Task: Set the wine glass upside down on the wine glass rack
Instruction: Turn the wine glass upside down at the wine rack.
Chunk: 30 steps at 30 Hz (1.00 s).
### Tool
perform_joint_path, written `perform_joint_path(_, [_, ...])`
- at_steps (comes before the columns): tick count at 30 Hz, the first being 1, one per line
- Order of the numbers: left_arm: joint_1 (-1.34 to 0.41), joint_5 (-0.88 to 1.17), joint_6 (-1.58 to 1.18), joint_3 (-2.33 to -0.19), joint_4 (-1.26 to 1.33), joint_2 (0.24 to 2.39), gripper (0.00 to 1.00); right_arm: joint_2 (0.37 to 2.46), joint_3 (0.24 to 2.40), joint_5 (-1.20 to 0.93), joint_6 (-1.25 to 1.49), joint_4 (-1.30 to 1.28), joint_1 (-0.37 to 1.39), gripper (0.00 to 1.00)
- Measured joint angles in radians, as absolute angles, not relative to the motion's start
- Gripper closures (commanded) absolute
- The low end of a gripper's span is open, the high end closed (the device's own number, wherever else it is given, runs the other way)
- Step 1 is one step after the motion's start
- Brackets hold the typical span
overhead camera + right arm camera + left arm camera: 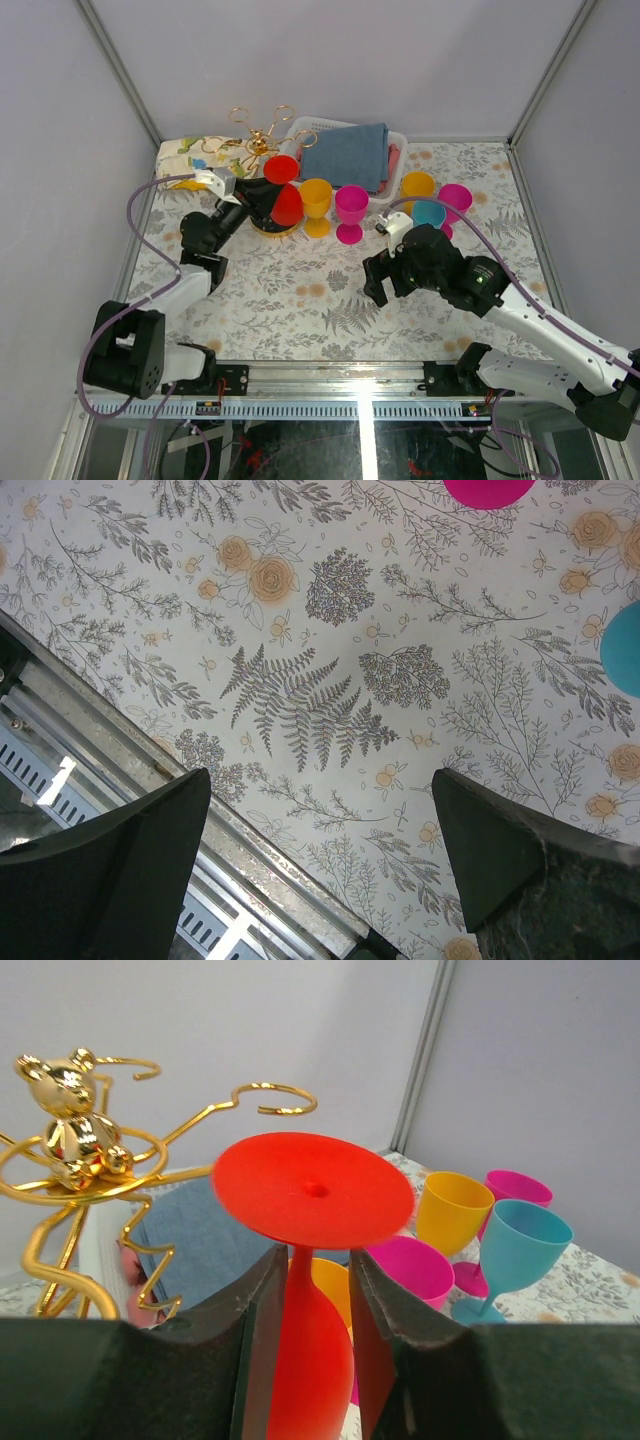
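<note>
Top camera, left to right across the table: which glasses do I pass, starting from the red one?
In order: red wine glass, upside down → orange glass → pink glass → second pink glass at the far right. The yellow glass and teal glass overlap each other, so I leave them out.

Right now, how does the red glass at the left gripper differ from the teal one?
The red glass is upside down, foot up; the teal glass stands upright. The red glass's stem sits between the left gripper's parted fingers beside the wine glass rack; the teal glass stands free on the table. Both share one stemmed shape.
</note>
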State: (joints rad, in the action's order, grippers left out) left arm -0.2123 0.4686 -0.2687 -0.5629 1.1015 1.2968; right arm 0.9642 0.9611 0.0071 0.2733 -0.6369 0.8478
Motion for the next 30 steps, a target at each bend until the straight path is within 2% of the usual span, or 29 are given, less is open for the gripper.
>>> perform_joint_path(6, [-0.212,0.417,-0.262,-0.539,1.056,1.208,0.59,0.965,0.961,0.009,0.273,-0.637,0.848,0.01])
perform_joint_path(9, [-0.212,0.391,-0.258,-0.521,1.014,1.159,0.46,0.965,0.961,0.012,0.273,-0.637,0.848,0.01])
perform_joint_path(12, [-0.212,0.356,-0.254,-0.493,0.953,1.087,0.41,0.965,0.962,0.029,0.274,-0.638,0.848,0.00])
perform_joint_path(17, [-0.212,0.275,-0.258,-0.457,0.804,0.918,0.33,0.960,0.962,0.071,0.285,-0.643,0.847,0.01])
perform_joint_path(20, [-0.212,0.220,-0.297,-0.456,0.706,0.821,0.24,0.958,0.962,0.093,0.293,-0.644,0.847,0.01])
perform_joint_path(27, [-0.212,0.185,-0.440,-0.474,0.429,0.695,0.13,0.975,0.968,0.193,0.361,-0.644,0.848,0.01])
perform_joint_path(30, [-0.212,0.181,-0.478,-0.496,0.293,0.647,0.02,1.008,0.986,0.244,0.405,-0.648,0.847,0.01])
